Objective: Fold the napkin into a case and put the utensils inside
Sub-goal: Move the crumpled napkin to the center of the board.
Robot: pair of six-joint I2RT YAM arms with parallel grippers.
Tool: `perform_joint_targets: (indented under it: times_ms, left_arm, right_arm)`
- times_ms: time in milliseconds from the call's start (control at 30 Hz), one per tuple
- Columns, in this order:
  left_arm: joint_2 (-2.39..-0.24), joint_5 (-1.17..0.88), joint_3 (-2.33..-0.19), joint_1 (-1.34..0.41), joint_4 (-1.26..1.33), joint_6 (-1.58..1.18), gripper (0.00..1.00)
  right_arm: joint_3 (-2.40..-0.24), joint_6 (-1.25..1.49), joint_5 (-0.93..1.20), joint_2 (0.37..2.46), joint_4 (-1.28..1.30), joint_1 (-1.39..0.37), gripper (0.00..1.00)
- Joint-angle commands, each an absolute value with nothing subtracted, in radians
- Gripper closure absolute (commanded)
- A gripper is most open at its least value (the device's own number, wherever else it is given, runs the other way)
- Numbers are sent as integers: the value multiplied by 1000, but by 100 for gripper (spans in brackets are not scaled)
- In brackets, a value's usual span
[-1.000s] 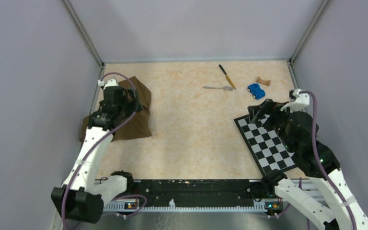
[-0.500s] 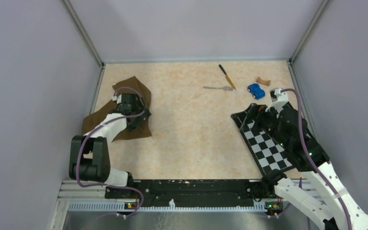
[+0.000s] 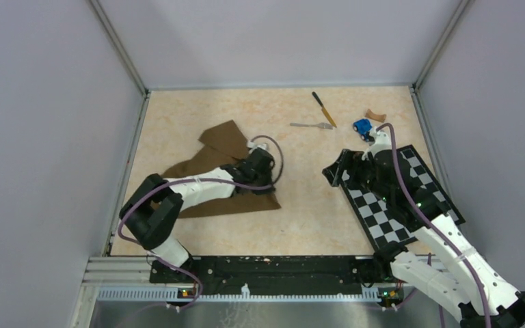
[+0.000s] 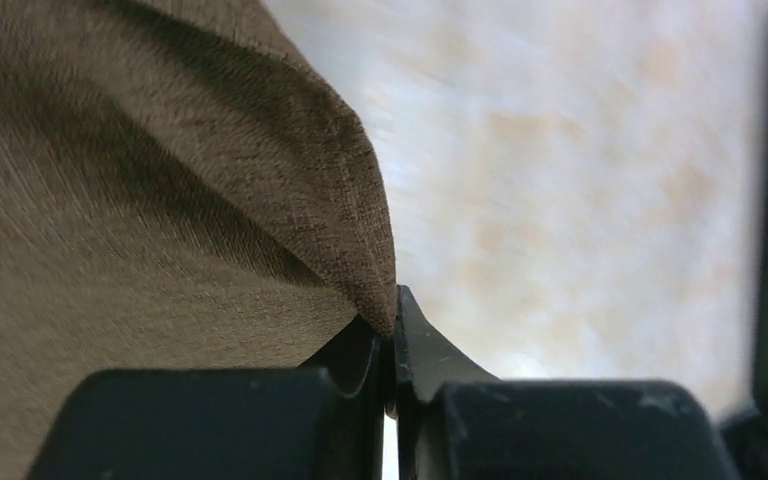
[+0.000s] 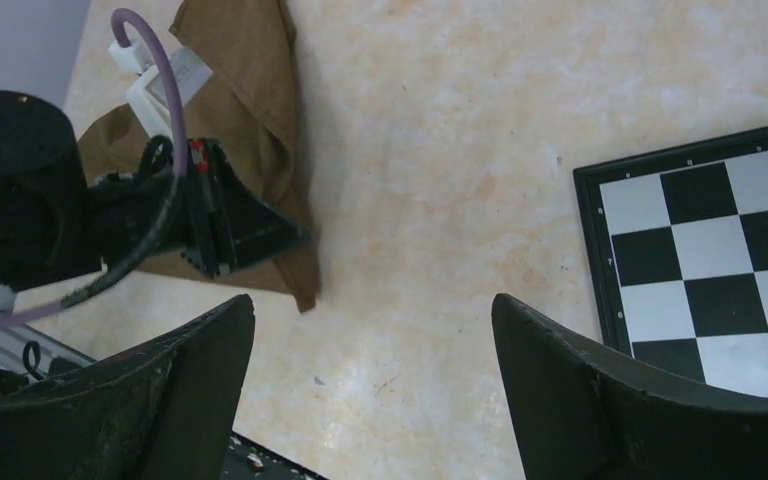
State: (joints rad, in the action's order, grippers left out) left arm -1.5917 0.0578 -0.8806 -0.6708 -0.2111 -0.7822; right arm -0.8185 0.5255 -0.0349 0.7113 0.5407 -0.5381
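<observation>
The napkin [image 3: 222, 137] lies rumpled and unfolded on the left half of the bench [image 3: 301, 198], one corner pinched by the left end effector [image 4: 394, 310], while the right end effector [image 5: 372, 310] hangs spread and empty and the knife [image 3: 324, 108] and fork [image 3: 311, 125] wait near the far edge.

The dark brown napkin [image 3: 222, 140] lies unevenly folded left of centre, while the black-handled knife [image 3: 324, 108] and small silver fork [image 3: 311, 125] lie just beside each other at the far side, right of centre.
</observation>
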Motion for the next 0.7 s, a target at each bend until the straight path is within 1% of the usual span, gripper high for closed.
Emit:
perform_joint_targets:
  times_ms: [0,33,67,100,133,200,233,300,433,500,600,667]
  left_arm:
    - [-1653,-9,-1009,-844,-176,-837,85]
    - [-1666,-69,-1035,-848,-199,-830,71]
    - [-1667,-119,-1056,-846,-225,-811,55]
    - [-1651,-145,-1063,-845,-242,-783,42]
    - [-1620,-141,-1057,-846,-259,-763,34]
    - [-1503,-112,-1003,-843,-260,-722,13]
    - [-1437,-94,-967,-840,-260,-702,3]
    - [-1305,-33,-902,-825,-298,-677,1]
    - [-1066,81,-836,-749,-456,-650,1]
    - [-1003,135,-816,-697,-555,-658,1]
    - [-921,198,-772,-598,-680,-722,1]
    - [-902,220,-733,-539,-716,-786,1]
  right_arm:
    - [-784,536,-50,731,499,-531,12]
    - [-770,538,-31,743,490,-531,12]
    - [-761,549,-18,759,492,-529,12]
    - [-750,557,-7,775,492,-526,12]
    - [-735,562,24,794,487,-523,12]
    - [-692,579,105,822,454,-519,12]
    - [-671,589,142,835,434,-518,14]
    - [-622,611,195,855,385,-518,18]
    - [-524,653,313,930,249,-518,21]
    - [-522,652,342,1013,240,-518,27]
    - [-527,655,298,1080,225,-530,36]
    - [-549,642,217,1115,238,-571,38]
